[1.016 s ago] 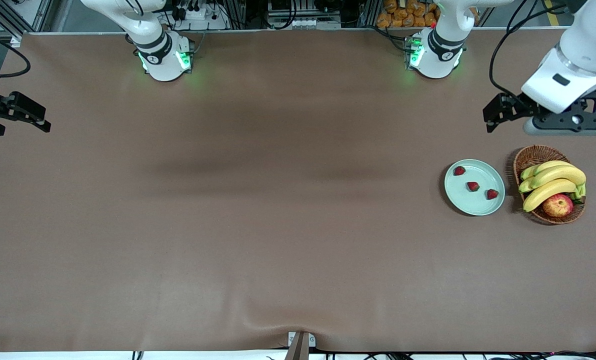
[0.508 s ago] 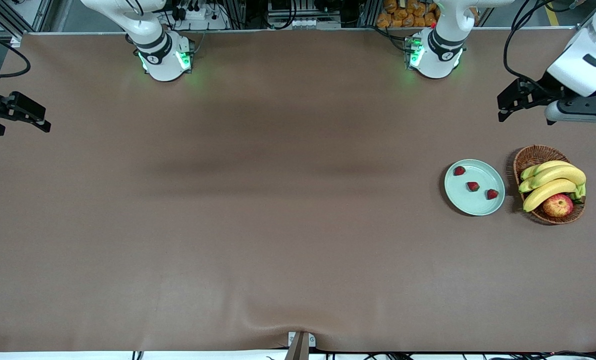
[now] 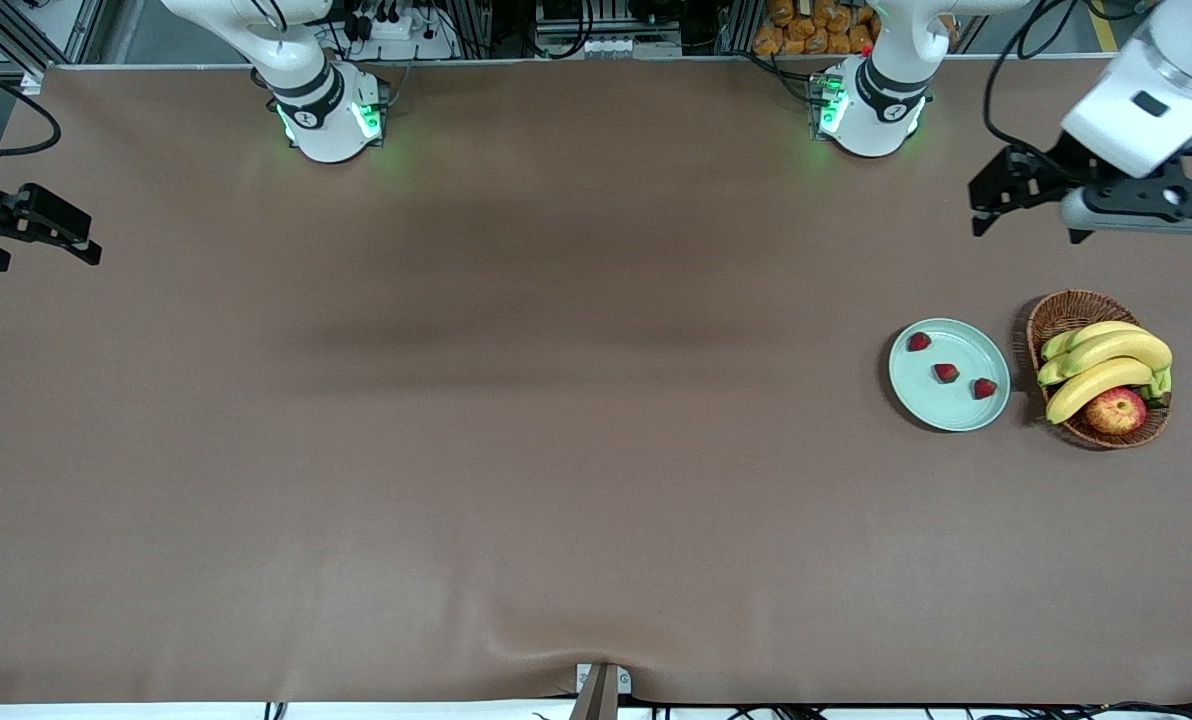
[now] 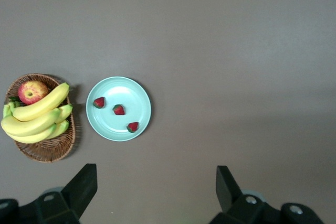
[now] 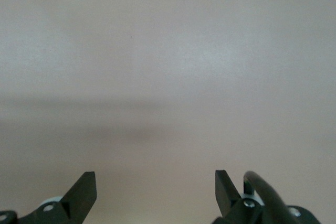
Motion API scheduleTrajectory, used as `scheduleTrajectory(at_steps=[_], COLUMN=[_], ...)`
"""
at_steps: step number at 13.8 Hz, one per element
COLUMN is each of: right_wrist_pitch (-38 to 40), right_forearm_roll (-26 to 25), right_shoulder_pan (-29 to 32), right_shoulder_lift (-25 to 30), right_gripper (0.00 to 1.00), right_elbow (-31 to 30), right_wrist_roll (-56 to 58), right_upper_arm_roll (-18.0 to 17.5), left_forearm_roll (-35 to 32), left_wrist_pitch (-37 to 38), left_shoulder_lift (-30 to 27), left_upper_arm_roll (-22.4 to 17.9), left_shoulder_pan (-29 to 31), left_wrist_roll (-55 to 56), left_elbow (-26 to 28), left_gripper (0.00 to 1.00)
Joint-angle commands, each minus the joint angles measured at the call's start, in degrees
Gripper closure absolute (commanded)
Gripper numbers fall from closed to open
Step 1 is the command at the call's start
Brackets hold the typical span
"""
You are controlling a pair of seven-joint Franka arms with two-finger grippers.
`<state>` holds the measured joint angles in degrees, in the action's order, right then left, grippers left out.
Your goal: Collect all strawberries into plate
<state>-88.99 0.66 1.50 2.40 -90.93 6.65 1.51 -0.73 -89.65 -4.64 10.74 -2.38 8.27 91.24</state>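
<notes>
Front view: your left arm raised over bench (image 3: 556, 450) at its own end, wrist pointing down, left end effector (image 3: 991, 190) in air, fingers spread wide, holding nothing. Your right arm waits at its end; right end effector (image 3: 26, 228) over bench edge, empty. Three strawberries (image 3: 946, 372) lie on mint plate (image 3: 966, 416), apart from each other, just beside wicker basket (image 3: 1066, 312) with bananas (image 3: 1106, 362) and apple (image 3: 1116, 410).

Left wrist view: fingers (image 4: 84, 184) wide apart, empty; plate, berries, basket visible well clear of them.

Right wrist view: fingers (image 5: 84, 190) wide apart over bare bench, touching nothing.
</notes>
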Motion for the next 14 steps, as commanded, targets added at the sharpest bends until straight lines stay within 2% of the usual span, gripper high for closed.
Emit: scheduleTrajectory(at_steps=[1,14], right_wrist_pitch=[0.4,0.4], right_forearm_roll=[-1.01,-1.01], right_shoulder_pan=[-0.35,-0.35], right_shoulder_lift=[-0.47,-0.47], right_gripper=[0.0,0.0], right_elbow=[0.85,0.76], right_wrist_roll=[-0.85,-0.85], right_upper_arm_roll=[0.07,0.07], left_forearm_roll=[0.29,0.29], left_wrist_pitch=[1.32,2.03], left_shoulder_lift=[-0.99,-1.25], left_upper_arm_roll=[-0.71,-0.8], left_shoulder_pan=[0.44,1.67], left_wrist_roll=[1.4,0.35], left_elbow=[-0.53,-0.36], left_gripper=[0.0,0.0])
